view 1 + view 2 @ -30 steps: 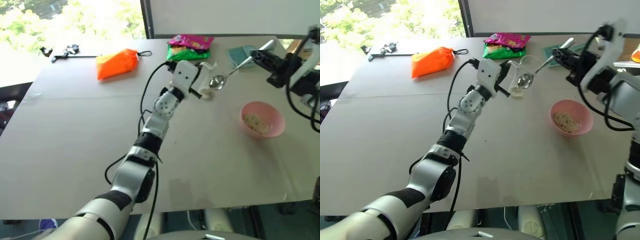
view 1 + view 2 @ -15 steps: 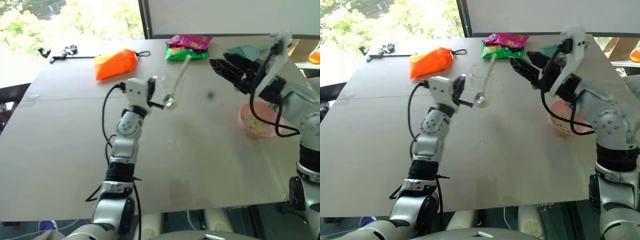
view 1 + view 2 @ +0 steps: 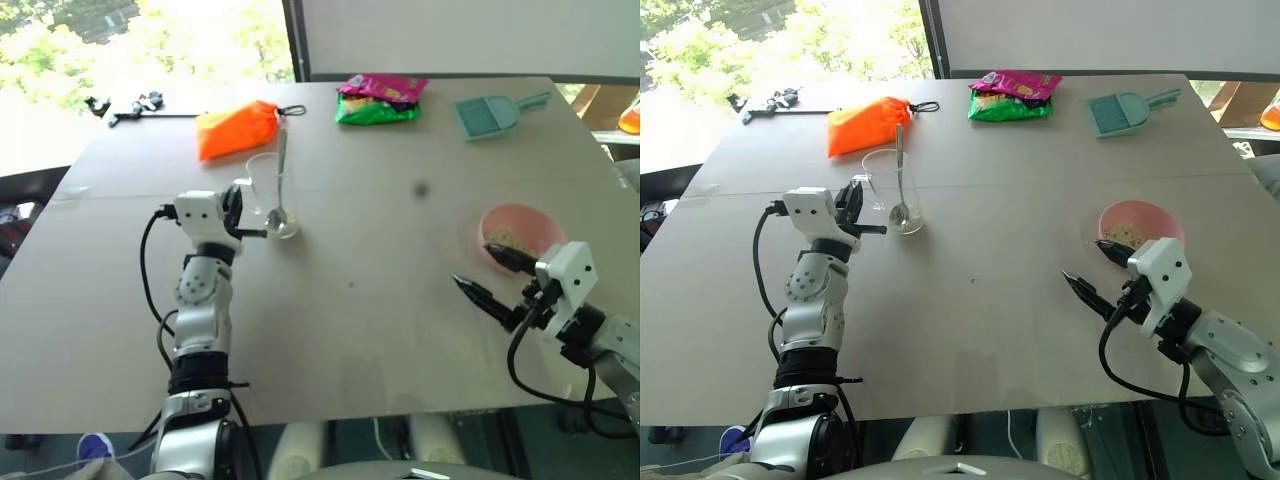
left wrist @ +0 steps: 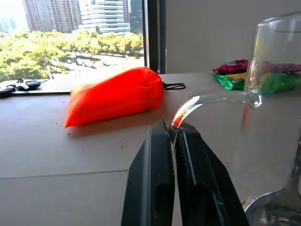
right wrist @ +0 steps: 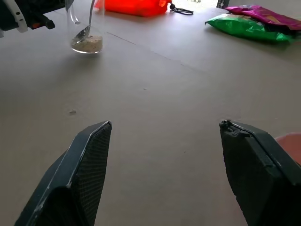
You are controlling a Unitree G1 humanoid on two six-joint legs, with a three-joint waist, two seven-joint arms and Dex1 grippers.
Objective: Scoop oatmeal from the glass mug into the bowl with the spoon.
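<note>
We noted left gripper [image 4: 171, 141] clamped on handle of clear glass mug [image 3: 266, 190], slim silver metal spoon [image 3: 280, 192] standing inside. Right gripper [image 3: 1087, 270] gaped empty beside pale pink round bowl [image 3: 1150, 221].

The glass mug [image 3: 886, 190] stands on the table [image 3: 980, 320], on the left side. The spoon [image 3: 899, 180] stands inside it, on a little oatmeal [image 5: 87, 44]. The left hand [image 3: 856, 212] is just left of the mug, on its handle. The bowl [image 3: 1140, 228] sits far to the right. The right hand [image 3: 1088, 268] is in front of the bowl. Behind the mug lies a pouch [image 3: 868, 124]. At the back lie a snack bag [image 3: 1012, 95] and a scoop [image 3: 1124, 110].
</note>
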